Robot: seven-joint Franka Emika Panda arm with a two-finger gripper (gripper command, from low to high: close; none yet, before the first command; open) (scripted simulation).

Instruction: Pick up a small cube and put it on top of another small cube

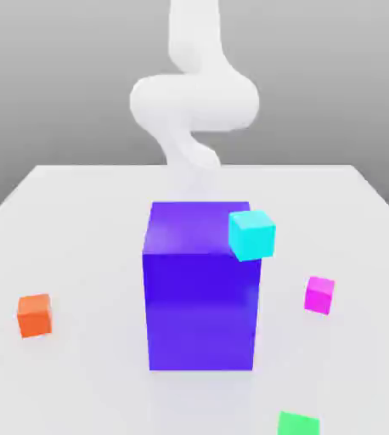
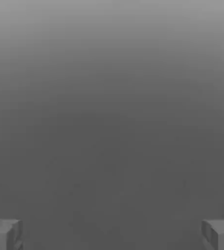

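- The gripper (image 2: 112,234) shows in the hand view as two grey fingertips (image 2: 4,234) set far apart at opposite edges, so the claw is released, with nothing between the pads and only a plain grey backdrop ahead of it.
- In the exterior view the white arm (image 1: 194,102) rises behind the big blue-purple block (image 1: 200,289), at about 12 o'clock from it; the claw is out of the frame, so its place relative to the cubes cannot be told.
- The magenta cube (image 1: 319,294) rests on the white table (image 1: 79,212), at roughly 3 o'clock from the block, apart from it.
- The green cube (image 1: 298,423) lies at about 5 o'clock from the block, cut by the frame edge, well apart from the magenta cube.
- A cyan cube (image 1: 252,234) appears at the block's upper corner, around 1 o'clock.
- An orange cube (image 1: 35,314) sits at about 9 o'clock from the block.
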